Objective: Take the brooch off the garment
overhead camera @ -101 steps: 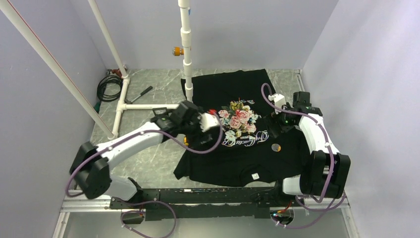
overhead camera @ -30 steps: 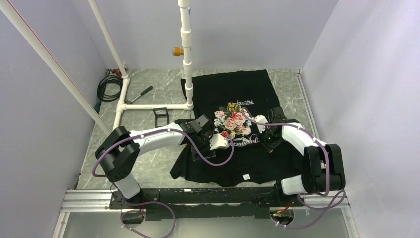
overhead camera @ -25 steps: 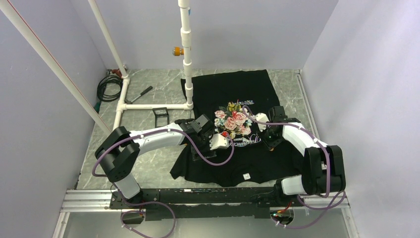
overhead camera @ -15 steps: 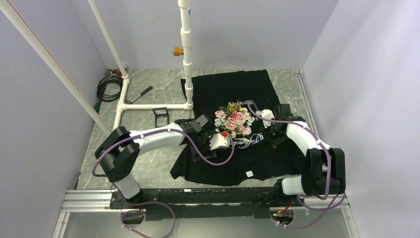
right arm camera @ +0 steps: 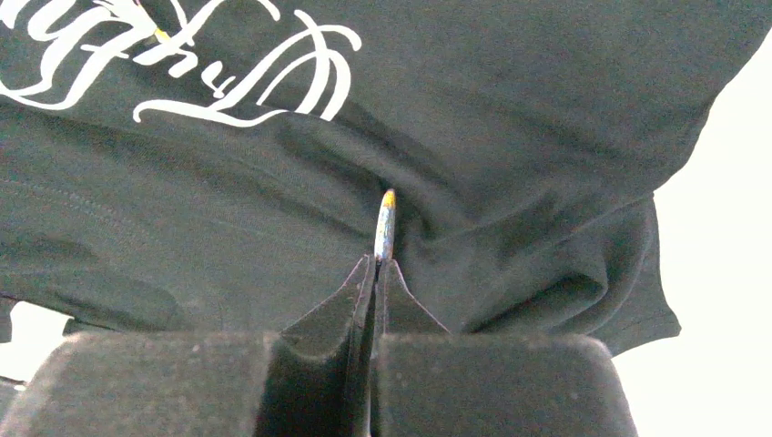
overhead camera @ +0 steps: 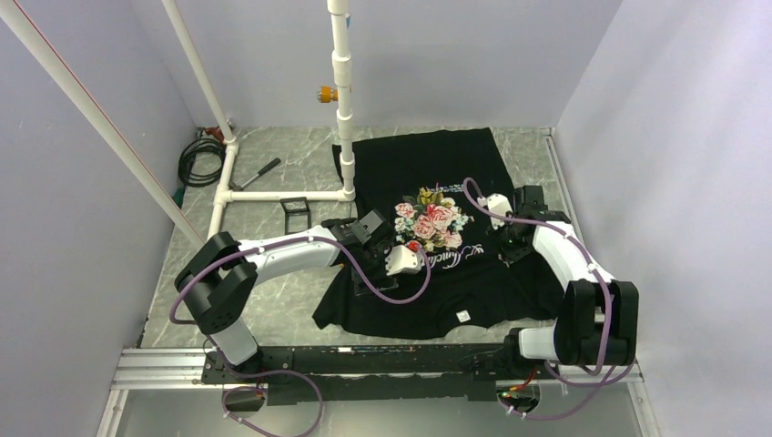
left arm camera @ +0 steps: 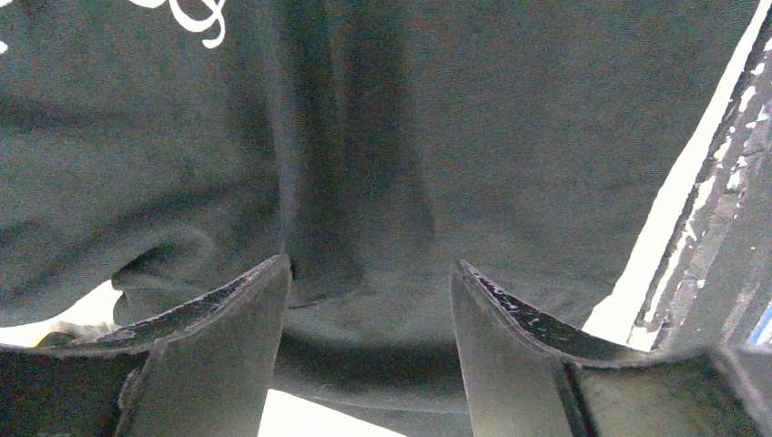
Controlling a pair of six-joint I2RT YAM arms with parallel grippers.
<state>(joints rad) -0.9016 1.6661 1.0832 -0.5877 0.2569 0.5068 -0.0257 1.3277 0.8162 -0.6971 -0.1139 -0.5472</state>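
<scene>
The garment (overhead camera: 428, 164), a black T-shirt with a rose print, lies spread on the table. In the right wrist view the brooch (right arm camera: 386, 221) shows edge-on as a thin grey and orange disc. My right gripper (right arm camera: 375, 264) is shut on its lower rim, and dark cloth (right arm camera: 510, 137) puckers around it. From above, the right gripper (overhead camera: 506, 241) sits just right of the lettering and hides the brooch. My left gripper (overhead camera: 407, 258) rests on the shirt left of the lettering. It (left arm camera: 369, 269) is open, and its fingers (left arm camera: 218, 319) press flat fabric.
A white pipe frame (overhead camera: 344, 91) stands at the shirt's far left corner. A coiled black cable (overhead camera: 196, 159), a hand tool (overhead camera: 259, 173) and a small black clip (overhead camera: 295, 211) lie on the marble top to the left. Walls close in on both sides.
My right gripper has closed on the brooch and drawn back to the right, tugging the shirt's lower right part with it. The left arm has come down.
</scene>
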